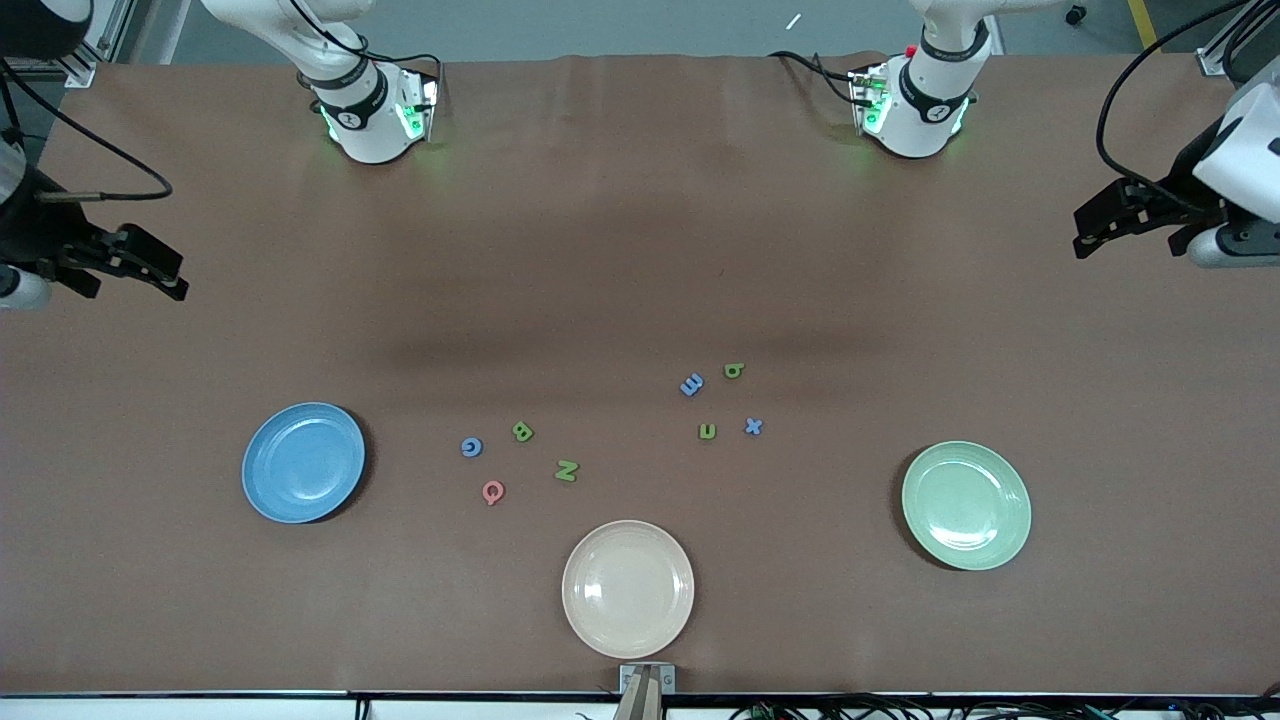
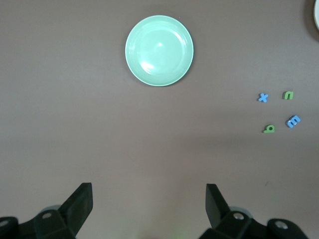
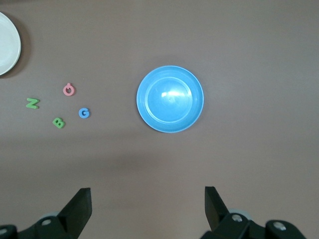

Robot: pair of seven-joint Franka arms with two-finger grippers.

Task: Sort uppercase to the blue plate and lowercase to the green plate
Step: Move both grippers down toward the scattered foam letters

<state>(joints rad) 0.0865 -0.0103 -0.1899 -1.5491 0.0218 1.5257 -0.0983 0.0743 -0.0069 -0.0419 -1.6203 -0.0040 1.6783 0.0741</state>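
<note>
The uppercase G [image 1: 471,447], B [image 1: 522,431], N [image 1: 567,470] and Q [image 1: 493,491] lie on the table beside the empty blue plate [image 1: 303,462]. The lowercase m [image 1: 691,384], q shape [image 1: 734,371], n shape [image 1: 707,431] and x [image 1: 753,426] lie in a loose group, toward the empty green plate [image 1: 966,505]. My right gripper [image 1: 172,275] hangs open and empty over the table's right-arm end, the blue plate [image 3: 170,99] in its view. My left gripper [image 1: 1085,232] hangs open and empty over the left-arm end, the green plate [image 2: 159,50] in its view.
An empty beige plate [image 1: 628,588] sits near the table's front edge, between the two letter groups and nearer to the front camera. The brown table cover [image 1: 640,250] is bare between the letters and the arm bases.
</note>
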